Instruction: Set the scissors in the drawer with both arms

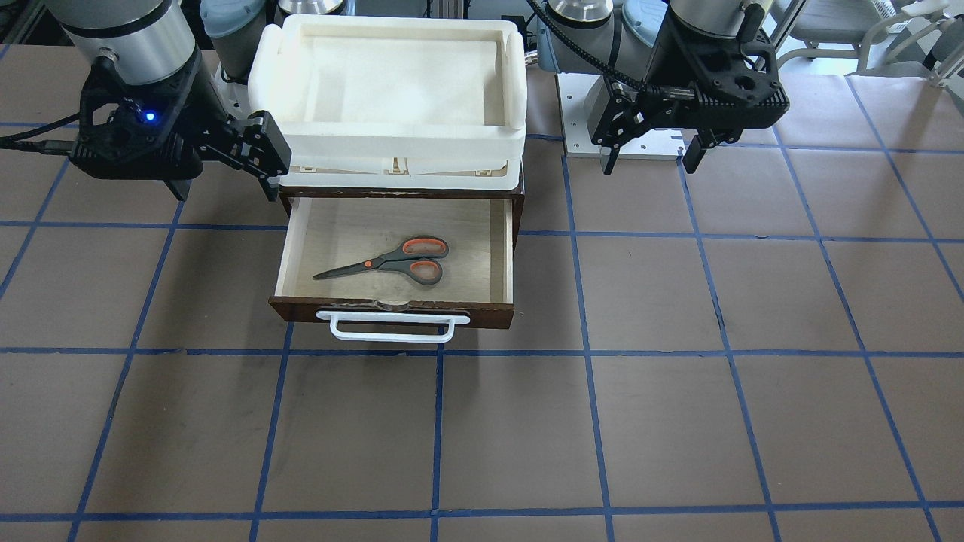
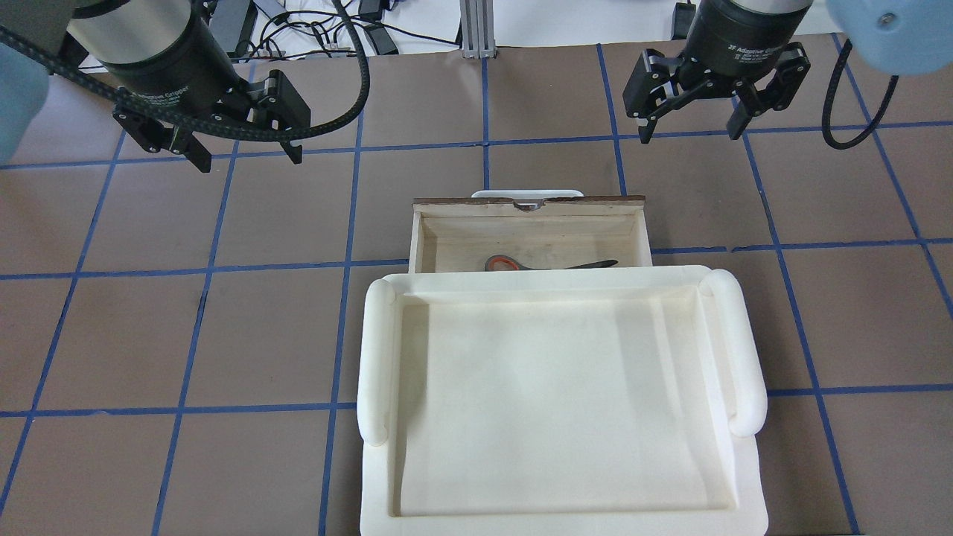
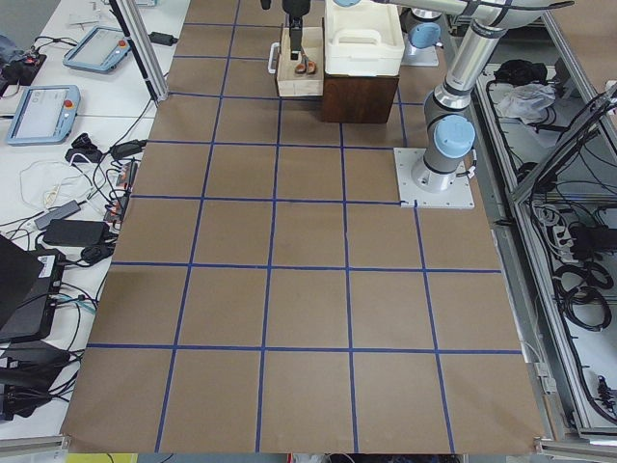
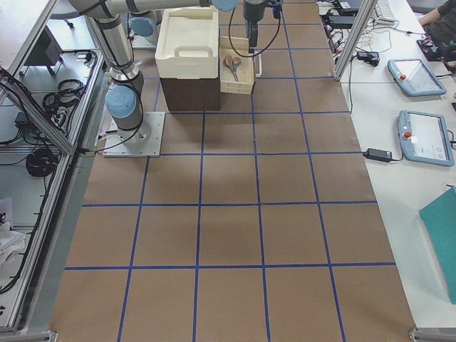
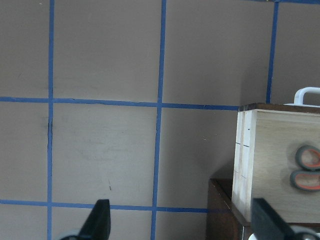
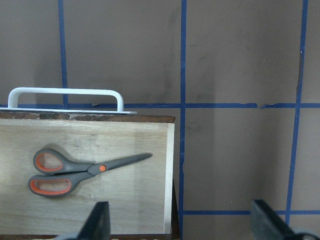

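The scissors (image 1: 392,263) lie flat inside the open drawer (image 1: 508,248), blades pointing to the front-facing view's left. They also show in the right wrist view (image 6: 80,170), and partly in the overhead view (image 2: 514,263) and the left wrist view (image 5: 306,167). The drawer's white bar handle (image 1: 392,328) faces away from me. My left gripper (image 2: 247,156) is open and empty, above the table off to the drawer's left. My right gripper (image 2: 690,132) is open and empty, above the table past the drawer's right front corner.
A white foam-like tray (image 2: 376,357) sits on top of the dark brown cabinet (image 3: 359,96) that holds the drawer. The brown table has a blue tape grid. The left arm's base plate (image 1: 580,143) is beside the cabinet.
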### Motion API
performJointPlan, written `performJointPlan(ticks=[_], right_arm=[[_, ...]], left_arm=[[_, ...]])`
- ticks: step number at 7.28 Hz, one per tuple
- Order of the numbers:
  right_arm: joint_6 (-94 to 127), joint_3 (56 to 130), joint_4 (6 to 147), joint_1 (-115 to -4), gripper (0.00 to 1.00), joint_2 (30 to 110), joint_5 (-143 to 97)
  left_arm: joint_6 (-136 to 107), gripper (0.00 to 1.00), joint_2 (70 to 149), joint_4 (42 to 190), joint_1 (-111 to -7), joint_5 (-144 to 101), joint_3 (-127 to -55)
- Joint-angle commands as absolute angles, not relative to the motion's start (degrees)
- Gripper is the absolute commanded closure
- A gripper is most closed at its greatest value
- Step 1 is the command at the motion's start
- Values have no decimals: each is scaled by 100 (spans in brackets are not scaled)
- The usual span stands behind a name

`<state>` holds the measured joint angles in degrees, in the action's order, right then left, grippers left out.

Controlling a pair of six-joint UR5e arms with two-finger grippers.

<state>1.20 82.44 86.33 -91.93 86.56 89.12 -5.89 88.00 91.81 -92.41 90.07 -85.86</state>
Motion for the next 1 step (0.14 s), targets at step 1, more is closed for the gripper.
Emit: performJointPlan(ticks=[1], right_arm=[[114,8244,8631,-9193,0,8649,8912]], left_arm=[[-589,0,8789,9185,-9229,9009,-8587]])
